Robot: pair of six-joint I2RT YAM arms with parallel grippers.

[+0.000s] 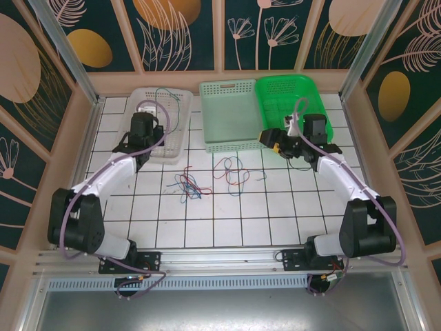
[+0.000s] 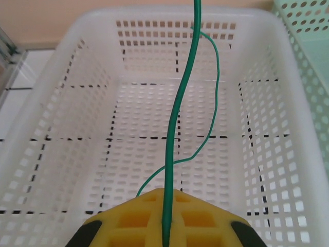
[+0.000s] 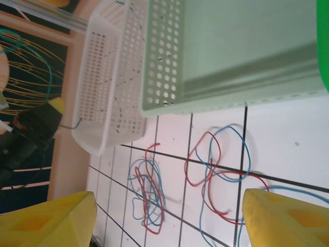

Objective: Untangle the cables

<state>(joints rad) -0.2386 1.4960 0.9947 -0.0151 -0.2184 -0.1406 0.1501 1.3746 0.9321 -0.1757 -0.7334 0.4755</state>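
Along the far edge of the table (image 1: 275,214), toward its far left corner: white basket (image 1: 180,103), perforated, standing upright. Over its near end: left gripper (image 2: 164,218), yellow fingers (image 2: 128,218) pressed together and clamped on a green cable (image 2: 177,113). From the pinch, running straight up past the basket's far wall in the left wrist view; a second run of the same green curving down inside the basket, contact with its floor impossible to tell. Near the centre of the table, on the white tiles: the other cables, lying in two loose heaps, apart from each other. First, the left tangle (image 1: 187,185): red and blue strands overlapping, a darker strand among them, in front of the white basket's near right corner and clear of it. Next, the right tangle (image 1: 234,171): red and blue loops crossing one another, just in front of the pale green basket (image 1: 231,141), not touching it. At the middle of the far edge: that pale green basket, beside the white one. To its right, toward the far right corner: bright green basket (image 1: 317,103). At the near left corner of the bright green basket: right gripper (image 1: 271,140), yellow fingers (image 3: 51,221) wide apart, gripping nothing, pointing left across the table, both tangles visible between them in the right wrist view.
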